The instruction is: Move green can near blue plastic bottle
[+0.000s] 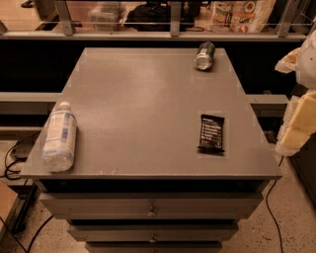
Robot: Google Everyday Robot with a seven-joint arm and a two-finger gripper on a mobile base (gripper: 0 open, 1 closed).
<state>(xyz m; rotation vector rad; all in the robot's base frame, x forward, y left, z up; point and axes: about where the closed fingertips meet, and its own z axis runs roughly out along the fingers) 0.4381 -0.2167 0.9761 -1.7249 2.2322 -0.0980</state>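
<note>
The green can (204, 55) lies on its side near the far right corner of the grey table (143, 104), its silver end facing me. The blue plastic bottle (59, 136) lies on its side at the front left edge, white cap pointing away. The two are far apart, diagonally across the tabletop. My gripper (297, 123) shows as a pale white and yellowish shape at the right edge of the view, beside the table and off its surface. It is well away from the can and the bottle and touches nothing.
A flat black snack bar wrapper (212, 133) lies on the right front part of the table. Drawers (150, 210) sit under the tabletop. A railing with bags and packets (237, 12) runs behind the table. Cables (15, 163) lie on the floor at left.
</note>
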